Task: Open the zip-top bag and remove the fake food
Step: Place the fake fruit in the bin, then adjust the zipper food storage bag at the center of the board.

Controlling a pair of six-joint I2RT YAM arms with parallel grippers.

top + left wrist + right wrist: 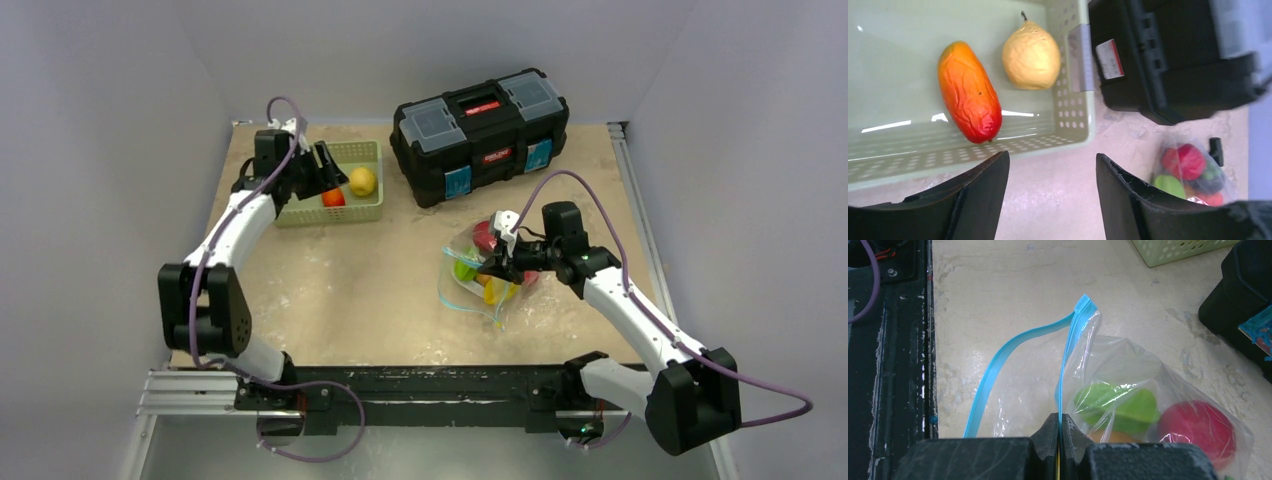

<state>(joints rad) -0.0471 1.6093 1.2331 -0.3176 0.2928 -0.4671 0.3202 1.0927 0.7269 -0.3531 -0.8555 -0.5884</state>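
The right jaws are pinched shut on the blue rim of the zip-top bag [1113,360], which lies on the desk [1013,290] right of centre, fake food [1198,432] inside. The left jaws stand apart, empty, over the green basket [1075,120] holding two fruits [969,92].

Clear thin plastic zip-top bag [1118,360]: crinkled, glossy; teal-blue zip strip [993,370] smooth.
Pale green perforated plastic basket [1075,115]: smooth, slight sheen.
Red-orange oblong plastic fruit [969,92]: wrinkled, glossy.
Yellow pear-shaped plastic fruit [1031,56]: dimpled, matt.
Beige tabletop [350,290]: mottled, rough.
Black plastic toolbox [480,130]: matt.
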